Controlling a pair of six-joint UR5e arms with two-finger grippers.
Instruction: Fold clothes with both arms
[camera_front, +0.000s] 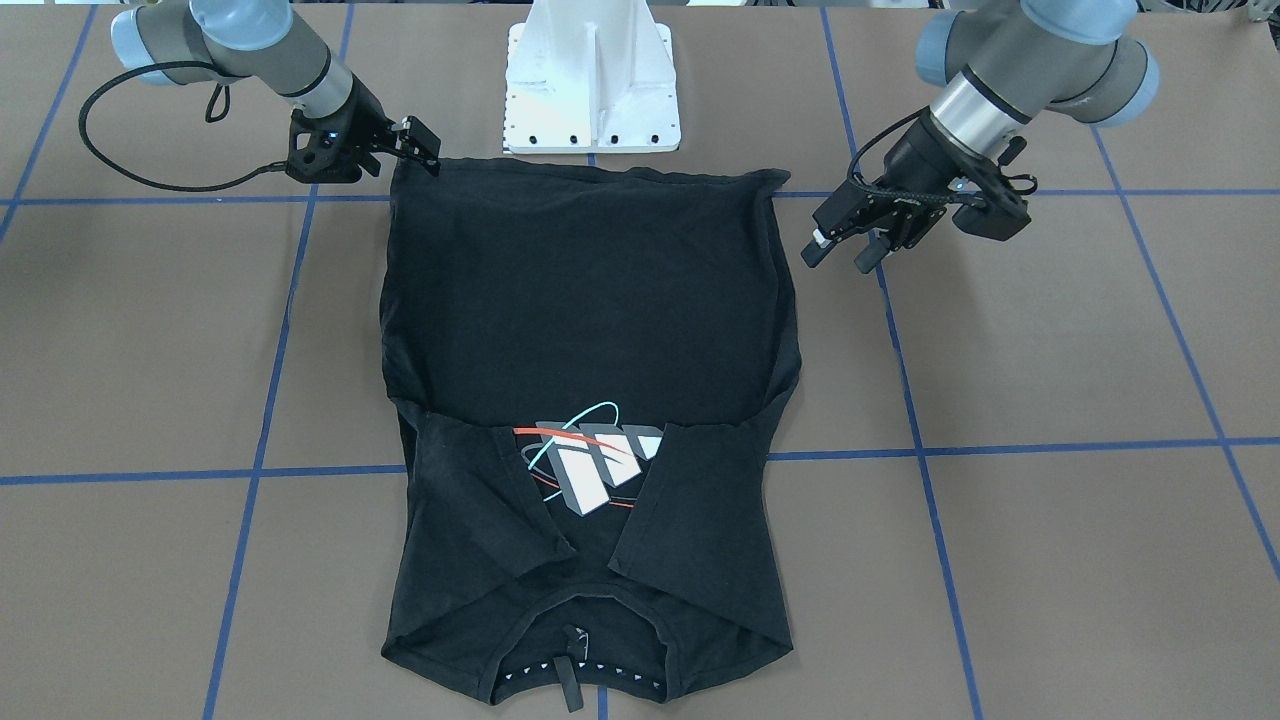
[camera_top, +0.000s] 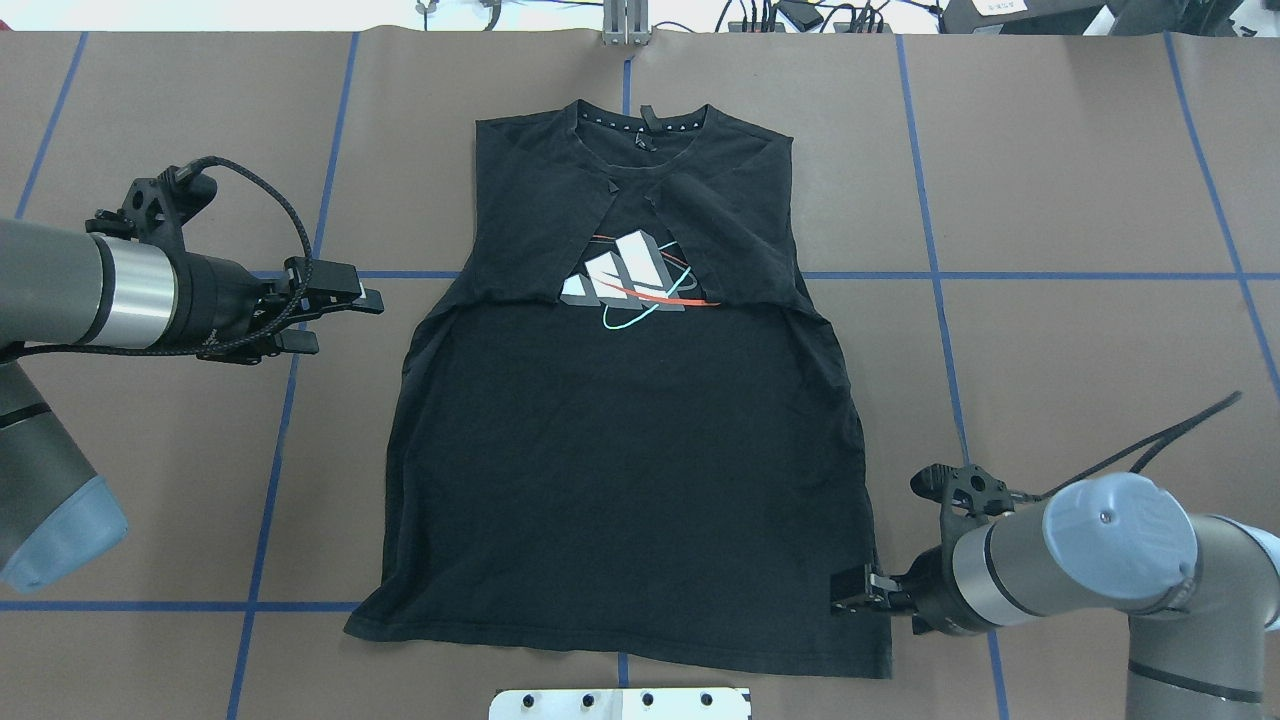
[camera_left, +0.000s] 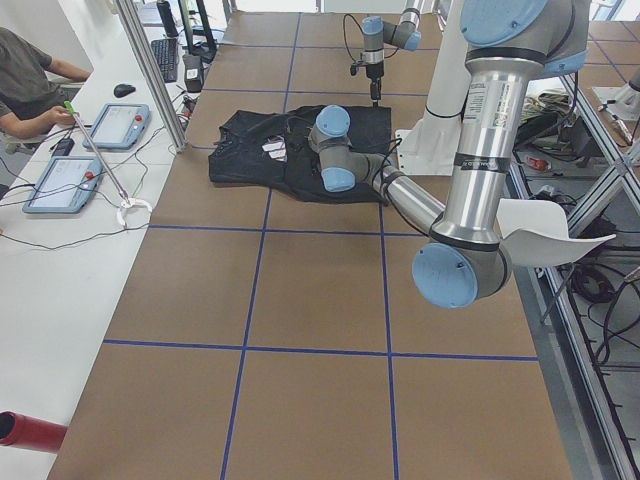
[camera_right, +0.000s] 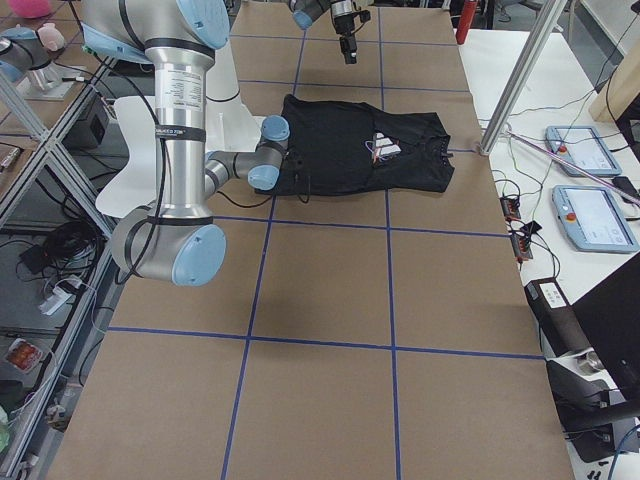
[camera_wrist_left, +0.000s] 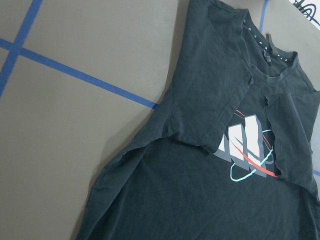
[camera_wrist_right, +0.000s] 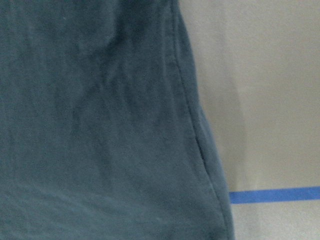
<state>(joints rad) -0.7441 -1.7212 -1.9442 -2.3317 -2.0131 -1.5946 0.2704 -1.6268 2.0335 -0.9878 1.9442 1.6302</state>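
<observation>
Shirt: I am watching a black short-sleeved fabric T-shirt (camera_top: 630, 450) lying flat in the middle of the brown table (camera_top: 1080, 200). Its round collar (camera_top: 640, 125) is pointing to the far end and its hem is lying at the near end, just in front of the white pedestal base (camera_front: 590, 90).

Sleeves: the left sleeve (camera_top: 545, 225) and the right sleeve (camera_top: 740, 240) are both lying folded inward over the chest, their tips nearly meeting just below the collar.

Print: the grey-white blocks ringed by red and teal ellipses (camera_top: 630, 285) are showing in the wedge between the two folded sleeves.

Left gripper: the black two-finger gripper of the left arm (camera_top: 345, 325) is hovering over bare table to the left of the shirt, about level with the print and clear of the cloth. Its fingers are standing apart with nothing between them.

Left wrist view: I am getting the shirt's left shoulder, the collar and the print, with none of the gripper showing.

Right gripper: the black two-finger gripper of the right arm (camera_top: 845, 592) is sitting low at the shirt's near right corner, its tip over the side edge just above the hem. I cannot tell whether its fingers are pinching the cloth.

Right wrist view: black cloth and its stitched edge are filling most of the frame, with bare table and a blue tape line (camera_wrist_right: 275, 195) to the right.
</observation>
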